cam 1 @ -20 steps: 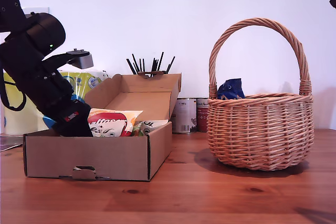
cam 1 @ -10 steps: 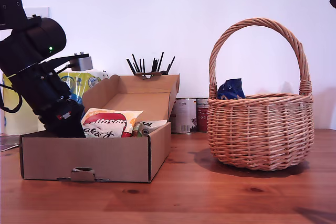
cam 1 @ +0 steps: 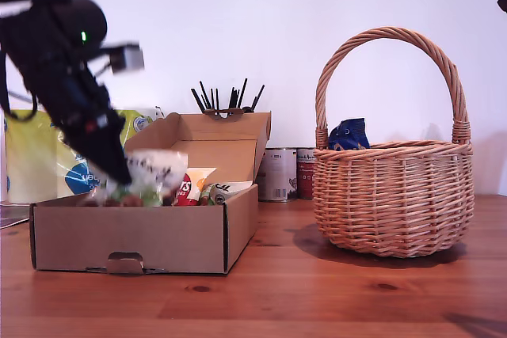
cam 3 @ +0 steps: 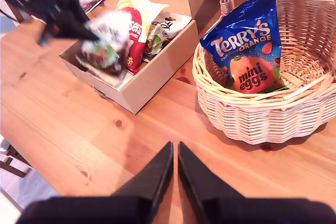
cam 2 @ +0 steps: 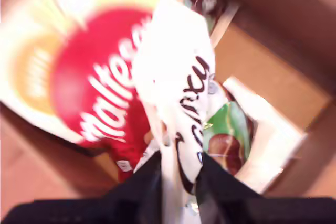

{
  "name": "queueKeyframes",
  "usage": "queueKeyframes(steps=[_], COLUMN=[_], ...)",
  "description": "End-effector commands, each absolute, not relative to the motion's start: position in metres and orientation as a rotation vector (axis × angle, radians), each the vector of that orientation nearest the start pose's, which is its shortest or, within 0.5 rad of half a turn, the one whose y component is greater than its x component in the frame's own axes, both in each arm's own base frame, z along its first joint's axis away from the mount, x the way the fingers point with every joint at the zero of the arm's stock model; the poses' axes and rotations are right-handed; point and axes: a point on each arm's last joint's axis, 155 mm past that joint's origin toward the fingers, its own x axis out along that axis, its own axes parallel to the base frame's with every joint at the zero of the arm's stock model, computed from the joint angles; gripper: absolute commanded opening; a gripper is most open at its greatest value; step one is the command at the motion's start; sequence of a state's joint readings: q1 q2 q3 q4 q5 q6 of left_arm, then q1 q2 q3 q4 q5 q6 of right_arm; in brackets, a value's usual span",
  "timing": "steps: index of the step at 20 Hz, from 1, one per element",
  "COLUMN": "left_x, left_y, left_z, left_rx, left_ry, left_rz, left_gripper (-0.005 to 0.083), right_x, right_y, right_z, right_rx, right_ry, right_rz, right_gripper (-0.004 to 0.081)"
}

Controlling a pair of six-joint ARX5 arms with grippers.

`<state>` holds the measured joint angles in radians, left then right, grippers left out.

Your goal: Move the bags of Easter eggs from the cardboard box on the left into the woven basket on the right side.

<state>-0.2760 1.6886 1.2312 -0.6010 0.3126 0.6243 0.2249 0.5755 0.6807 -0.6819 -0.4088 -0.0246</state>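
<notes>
My first gripper [cam 2: 177, 163] is clamped on the top edge of a white crinkly pouch with black lettering and green-brown print [cam 2: 178, 82]. In the exterior view the pouch [cam 1: 150, 173] is held at rim level over the left half of the shallow brown cardboard box [cam 1: 142, 235]. Gripper [cam 1: 119, 172] and pouch are both motion-blurred, so the print cannot be read there. Whether the pouch is clear of the box contents cannot be told, as its lower edge is masked by the near wall.

A cream-yellow pouch with a red logo [cam 1: 186, 187] is seen just right of it in the box, partly covered. A cream pouch with dark lettering [cam 1: 226, 190] lies at the box's right end, with only its top showing above the wall.

A dark blue pouch with orange lettering [cam 3: 247, 45] is propped upright inside the round tan wicker basket [cam 1: 392, 203], at its far left wall. In the exterior view only its top [cam 1: 348, 134] is visible.

My second gripper [cam 3: 175, 150] is held over the wooden table [cam 3: 79, 129], near side of the basket. Its jaws are closed together, nothing between them. In the exterior view only a dark scrap shows at the top right corner; it cannot be identified.

Two tins [cam 1: 277, 173] are partly hidden between box and basket.
</notes>
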Motion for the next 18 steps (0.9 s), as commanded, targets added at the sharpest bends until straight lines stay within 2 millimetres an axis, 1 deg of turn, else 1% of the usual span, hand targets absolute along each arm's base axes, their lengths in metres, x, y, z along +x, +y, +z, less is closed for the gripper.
queueKeyframes(steps=[1,3,4,6,8,11,13,16,18], left_x=[0.386,0.388,0.389,0.387,0.377,0.357,0.347,0.338,0.339], left_y=[-0.177,-0.182,-0.184,-0.191,-0.208,-0.251,-0.281,-0.328,-0.357], left_z=[0.137,0.156,0.161,0.168,0.177,0.201,0.216,0.232,0.238], left_rx=[0.514,0.507,0.502,0.436,0.340,0.195,0.137,0.115,0.107], left_ry=[0.775,0.727,0.716,0.710,0.691,0.627,0.580,0.482,0.410], left_rz=[-0.872,-0.884,-0.887,-0.907,-0.992,-1.153,-1.227,-1.298,-1.314], left_gripper=[0.0067,0.0009,-0.0017,-0.0022,-0.0022,-0.0022,-0.0022,-0.0022,-0.0022], right_x=[0.212,0.212,0.212,0.213,0.213,0.213,0.213,0.213,0.213], right_y=[0.125,0.125,0.125,0.125,0.125,0.125,0.125,0.125,0.125], right_z=[0.209,0.209,0.209,0.210,0.210,0.210,0.210,0.210,0.210], right_rx=[0.024,0.024,0.024,0.024,0.024,0.024,0.024,0.024,0.024], right_ry=[0.560,0.559,0.559,0.554,0.552,0.552,0.552,0.552,0.552], right_rz=[0.629,0.629,0.629,0.629,0.629,0.629,0.629,0.629,0.629], right_gripper=[-0.0012,-0.0012,-0.0012,-0.0012,-0.0013,-0.0013,-0.0012,-0.0012,-0.0012])
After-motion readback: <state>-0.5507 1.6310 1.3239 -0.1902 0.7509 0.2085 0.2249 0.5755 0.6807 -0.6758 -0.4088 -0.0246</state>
